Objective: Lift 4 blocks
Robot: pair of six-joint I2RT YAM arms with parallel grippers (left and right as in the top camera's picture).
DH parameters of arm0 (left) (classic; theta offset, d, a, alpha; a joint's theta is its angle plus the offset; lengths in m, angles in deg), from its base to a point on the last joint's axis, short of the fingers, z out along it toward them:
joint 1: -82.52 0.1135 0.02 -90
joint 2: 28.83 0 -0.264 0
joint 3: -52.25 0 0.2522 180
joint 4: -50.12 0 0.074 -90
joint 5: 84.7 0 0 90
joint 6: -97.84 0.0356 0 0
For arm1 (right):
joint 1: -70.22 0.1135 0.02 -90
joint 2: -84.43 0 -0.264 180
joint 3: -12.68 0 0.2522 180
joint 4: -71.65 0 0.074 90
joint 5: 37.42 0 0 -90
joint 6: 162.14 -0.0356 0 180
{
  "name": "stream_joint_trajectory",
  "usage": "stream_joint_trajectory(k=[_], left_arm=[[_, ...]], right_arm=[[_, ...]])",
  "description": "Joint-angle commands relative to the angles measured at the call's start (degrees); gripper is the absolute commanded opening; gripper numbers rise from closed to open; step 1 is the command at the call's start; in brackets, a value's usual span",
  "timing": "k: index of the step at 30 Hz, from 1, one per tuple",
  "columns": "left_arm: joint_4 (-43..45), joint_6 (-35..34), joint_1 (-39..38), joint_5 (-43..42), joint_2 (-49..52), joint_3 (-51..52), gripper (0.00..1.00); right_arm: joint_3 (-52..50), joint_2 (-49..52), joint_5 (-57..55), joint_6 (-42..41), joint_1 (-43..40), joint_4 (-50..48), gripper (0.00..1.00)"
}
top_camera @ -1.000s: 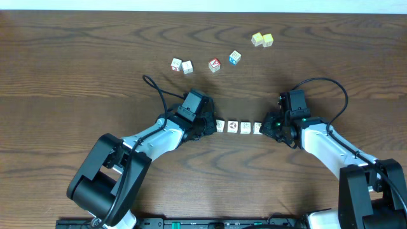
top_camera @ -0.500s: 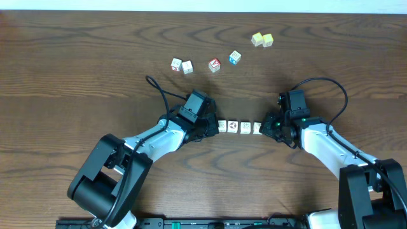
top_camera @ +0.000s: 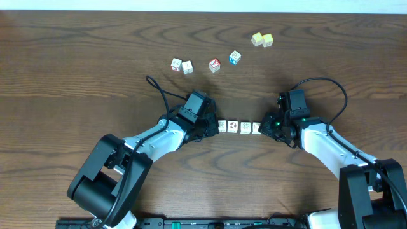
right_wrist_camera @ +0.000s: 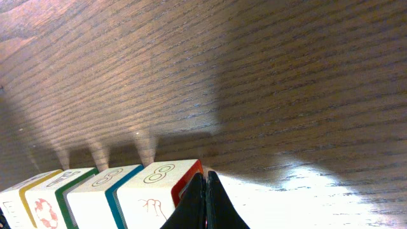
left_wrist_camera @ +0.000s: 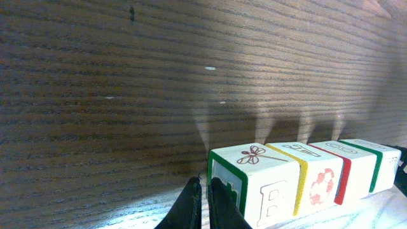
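Four cream-white blocks (top_camera: 239,127) lie in a tight row on the table, between my two grippers. My left gripper (top_camera: 212,126) is shut, and its closed tips touch the row's left end. My right gripper (top_camera: 264,127) is shut too, with its tips against the right end. In the left wrist view the shut gripper (left_wrist_camera: 205,198) rests against the green-edged end block (left_wrist_camera: 254,175). In the right wrist view the shut gripper (right_wrist_camera: 205,198) meets the red-edged end block (right_wrist_camera: 159,191). Neither gripper has anything between its fingers. The row is resting on the table.
Behind the row lie two more pale cubes (top_camera: 181,65), a red-faced cube (top_camera: 214,65), a blue-faced cube (top_camera: 234,58) and two pale yellow cubes (top_camera: 262,39). A cable loops off each wrist. The wooden table's (top_camera: 76,76) far edge runs along the top.
My left gripper has edged right and pushed the leftmost block with it, closing the small gaps in the row. The right gripper has stayed put.
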State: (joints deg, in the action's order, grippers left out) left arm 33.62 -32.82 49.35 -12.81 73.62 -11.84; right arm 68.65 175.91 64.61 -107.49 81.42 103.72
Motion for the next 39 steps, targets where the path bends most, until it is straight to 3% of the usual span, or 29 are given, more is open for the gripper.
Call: stream_joint_trajectory(k=[1,39], left_arm=[[-0.11,0.52,-0.09,-0.31,0.94,0.35,0.07],[-0.13,0.52,-0.09,-0.31,0.94,0.35,0.08]], right_arm=[[-0.02,0.15,0.5,0.7,0.92,-0.17,0.01],[-0.02,0.15,0.5,0.63,2.84,-1.88,0.01]])
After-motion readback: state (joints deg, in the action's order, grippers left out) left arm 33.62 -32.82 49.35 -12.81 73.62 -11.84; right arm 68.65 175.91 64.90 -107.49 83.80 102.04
